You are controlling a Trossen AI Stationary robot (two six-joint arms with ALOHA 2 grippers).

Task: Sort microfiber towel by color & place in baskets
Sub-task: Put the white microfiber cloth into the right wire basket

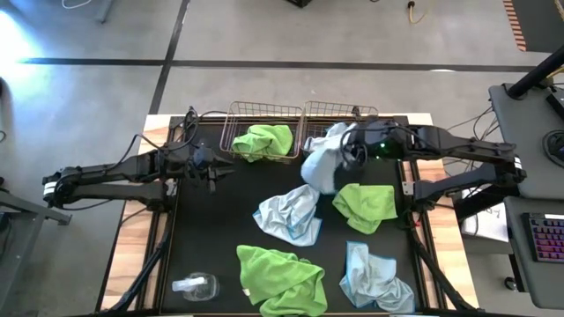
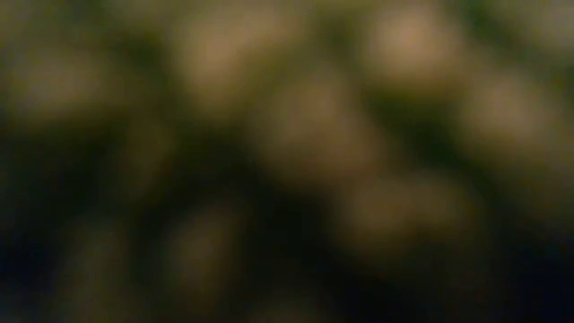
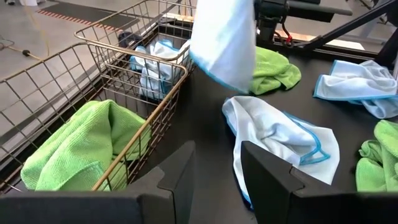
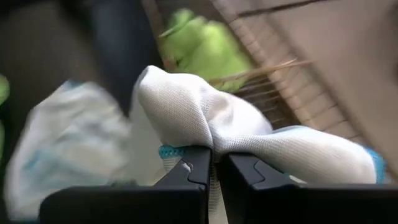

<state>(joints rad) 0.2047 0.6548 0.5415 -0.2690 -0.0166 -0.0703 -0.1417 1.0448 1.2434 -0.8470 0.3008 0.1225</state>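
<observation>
While the right gripper (image 4: 214, 163) pinches a pale blue fuzzy cloth (image 1: 322, 165) beside the right brownish wire-mesh basket (image 1: 319, 111), the left gripper (image 3: 217, 165) waits spread at 9 o'clock. The left wire-mesh basket (image 1: 236, 114) holds one lime green cloth (image 1: 263, 140); the right already holds blue. Four cloths remain on the black table mat (image 1: 211, 229), two green, two blue.

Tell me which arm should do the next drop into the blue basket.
Right. The right gripper is shut on a pale blue towel hanging by the right basket, which already holds blue cloth. The left gripper is open and empty, beside the left basket with a green towel.
</observation>
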